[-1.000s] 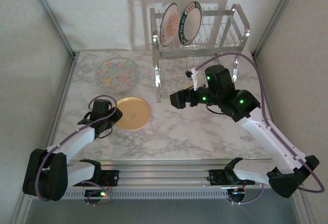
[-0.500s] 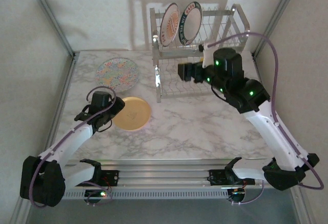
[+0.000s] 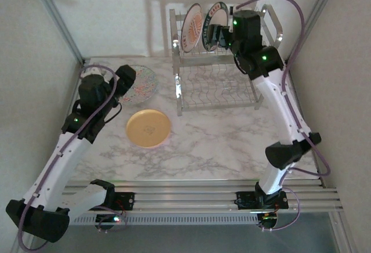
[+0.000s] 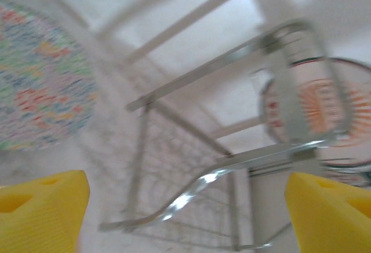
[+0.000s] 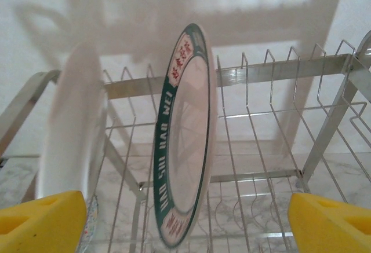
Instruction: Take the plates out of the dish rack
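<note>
The plain yellow round plate (image 3: pixel 148 128) lies flat left of centre on the marble table (image 3: pixel 232 143). Beyond it, near the far left corner, the left gripper (image 4: pixel 185 212) hangs above the colourful floral plate (image 3: pixel 142 88), fingers spread wide and empty. At the far edge stands the chrome wire dish rack (image 3: pixel 217 94). On its upper tier a white orange-sunburst plate (image 3: pixel 192 28) and a white green-rimmed plate (image 5: pixel 186 137) stand on edge. The green rim bears white lettering. The right gripper (image 5: pixel 185 221) faces that plate, fully spread, grasping nothing.
</note>
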`<state>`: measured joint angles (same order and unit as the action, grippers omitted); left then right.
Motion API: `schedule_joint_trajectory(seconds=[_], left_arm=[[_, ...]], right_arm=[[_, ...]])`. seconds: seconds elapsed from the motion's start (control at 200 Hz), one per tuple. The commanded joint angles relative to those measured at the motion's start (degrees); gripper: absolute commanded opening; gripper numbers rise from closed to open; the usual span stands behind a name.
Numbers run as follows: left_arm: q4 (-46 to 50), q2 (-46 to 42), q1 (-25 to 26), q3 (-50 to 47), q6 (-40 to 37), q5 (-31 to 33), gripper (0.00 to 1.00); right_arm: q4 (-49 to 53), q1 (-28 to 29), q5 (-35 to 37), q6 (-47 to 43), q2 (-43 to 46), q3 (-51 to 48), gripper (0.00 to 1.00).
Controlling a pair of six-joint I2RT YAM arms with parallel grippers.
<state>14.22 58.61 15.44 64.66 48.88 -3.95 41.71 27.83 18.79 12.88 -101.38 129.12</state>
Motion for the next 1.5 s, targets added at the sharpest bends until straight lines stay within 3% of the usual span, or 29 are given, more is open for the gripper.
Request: schedule_joint_trajectory(seconds=[0.0, 0.22, 0.541, 0.866, 1.126, 1.497], left_arm=[[-5.95, -0.26, 1.67, 5.07, -0.56, -3.41, 0.87], [-10.61, 1.74, 4.22, 12.52, -1.24, -8.04, 0.86], [-10.46, 3.41, 5.48, 19.21, -1.61, -8.26, 0.85], [-9.90, 3.10, 5.65, 19.08, -1.51, -8.21, 0.85], [-10.16, 2.60, 5.83, 18.48, -1.08, -8.18, 0.85], [-10.19, 3.03, 5.95, 18.70, -1.11, -8.66, 0.85]], right_arm=[[1.26, -1.43, -0.53, 1.25, -3.03, 5.29, 0.90], [1.08, -3.65, -4.98, 3.09, -8.17, 9.38, 0.81], [1.00, -4.07, -7.80, 3.25, -10.62, 9.80, 0.62], [2.65, -4.06, -9.17, 2.67, -13.35, 12.86, 0.48], [4.36, -3.93, -10.26, 2.45, -15.24, 16.33, 0.28], [4.91, -1.93, -5.30, -1.67, -15.42, 18.68, 0.07]])
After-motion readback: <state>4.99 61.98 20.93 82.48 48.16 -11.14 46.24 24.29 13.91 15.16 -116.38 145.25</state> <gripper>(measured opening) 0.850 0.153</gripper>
